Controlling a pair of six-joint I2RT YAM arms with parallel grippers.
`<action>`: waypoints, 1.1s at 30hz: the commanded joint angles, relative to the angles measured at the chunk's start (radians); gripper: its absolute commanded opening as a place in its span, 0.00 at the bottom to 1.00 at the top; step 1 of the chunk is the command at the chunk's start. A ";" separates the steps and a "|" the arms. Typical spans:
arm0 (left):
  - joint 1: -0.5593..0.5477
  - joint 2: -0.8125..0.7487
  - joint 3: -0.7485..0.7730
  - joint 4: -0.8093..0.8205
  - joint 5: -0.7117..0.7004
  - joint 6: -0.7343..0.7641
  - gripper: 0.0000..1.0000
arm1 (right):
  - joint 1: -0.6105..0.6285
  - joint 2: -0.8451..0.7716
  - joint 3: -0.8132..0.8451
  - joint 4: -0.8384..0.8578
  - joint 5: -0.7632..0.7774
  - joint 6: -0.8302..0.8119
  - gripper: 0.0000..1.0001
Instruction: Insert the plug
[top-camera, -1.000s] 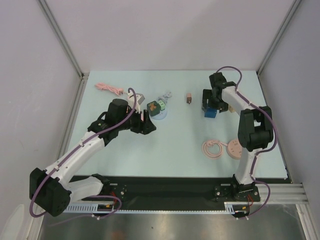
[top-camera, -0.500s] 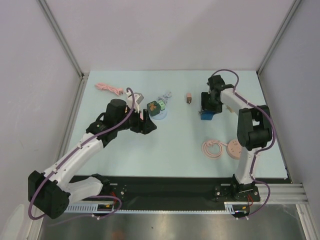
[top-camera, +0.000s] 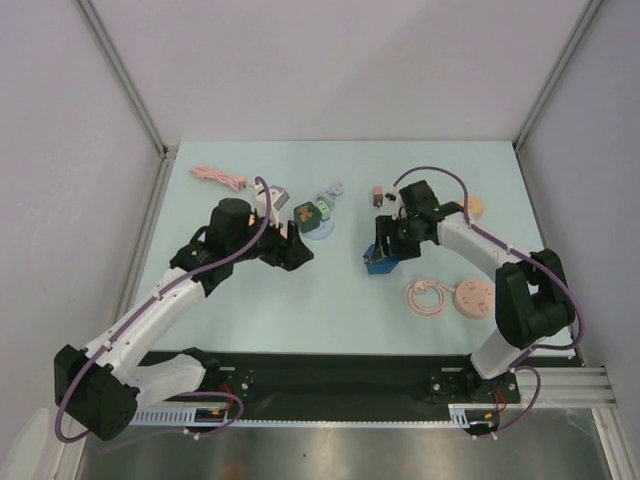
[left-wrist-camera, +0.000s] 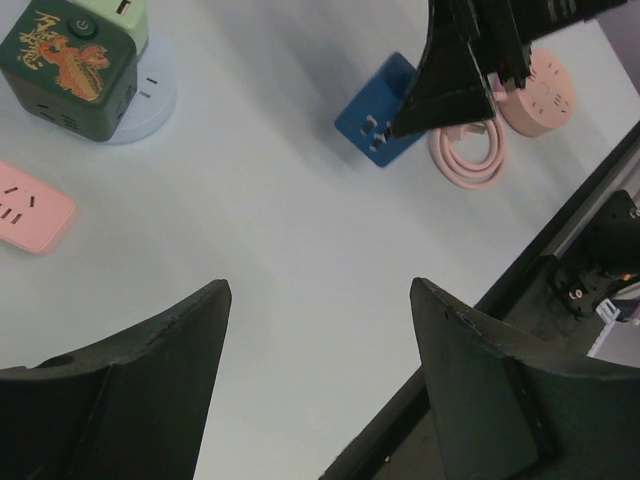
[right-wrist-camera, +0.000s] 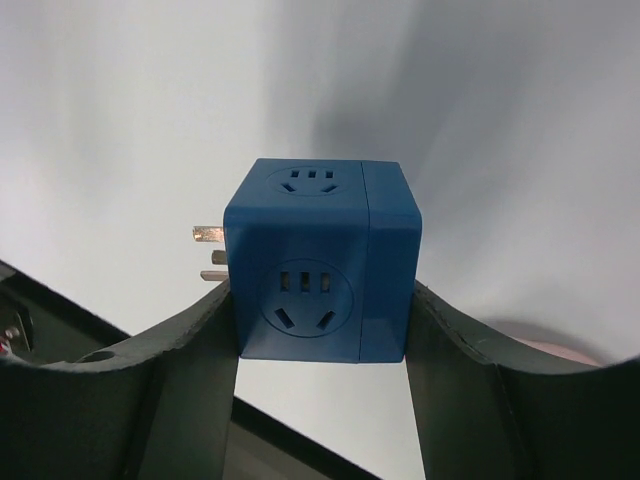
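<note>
Plug (right-wrist-camera: 320, 265) clamped in right tool (right-wrist-camera: 319, 305), left tool (left-wrist-camera: 318, 288) spread

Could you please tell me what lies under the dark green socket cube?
The green cube stands on a pale round disc. Only the disc's rim shows; its middle is covered by the cube, so any connection cannot be seen.

blue cube plug (right-wrist-camera: 320, 260) of smooth matt plastic; its prongs (right-wrist-camera: 208, 234) shiny metal; table (top-camera: 340, 295) smooth, matt
</note>
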 joint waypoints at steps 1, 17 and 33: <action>-0.007 0.031 0.037 -0.015 -0.067 0.032 0.78 | 0.064 0.024 -0.026 0.058 -0.025 0.064 0.06; -0.010 -0.013 -0.085 0.090 0.024 -0.345 0.78 | 0.353 -0.277 -0.308 0.553 0.375 0.123 0.00; -0.022 0.039 -0.089 0.353 0.238 -0.469 0.89 | 0.514 -0.525 -0.402 0.838 0.424 0.041 0.00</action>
